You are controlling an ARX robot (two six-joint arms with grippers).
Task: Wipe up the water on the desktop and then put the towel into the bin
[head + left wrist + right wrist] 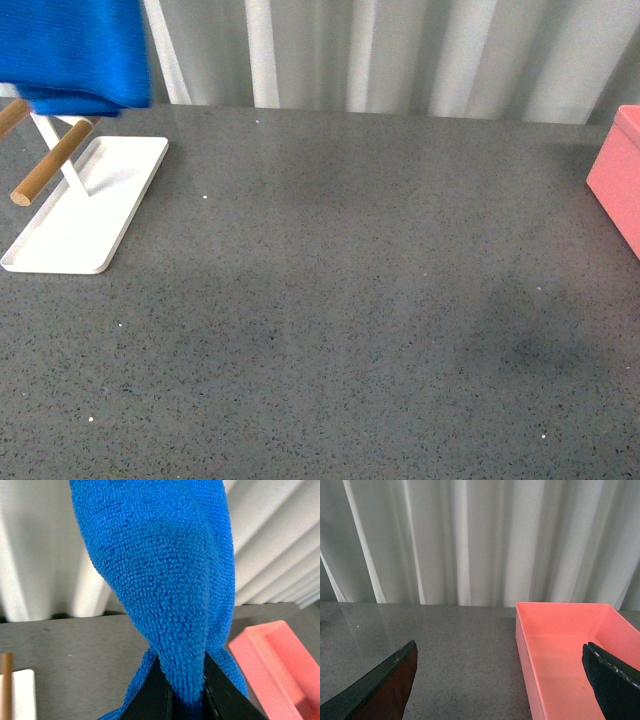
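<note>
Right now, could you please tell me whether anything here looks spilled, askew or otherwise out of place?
Nothing is damaged or tipped. The towel hangs above the desktop, pinched in the left end effector. Faint darker patches there could be damp or shadow; I cannot tell. The bin looks empty.

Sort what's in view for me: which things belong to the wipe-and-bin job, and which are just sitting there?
Job:
towel, clamped in the left tool
desktop
bin
right tool, open

Just lying about:
white tray
wooden rods
curtain
</note>
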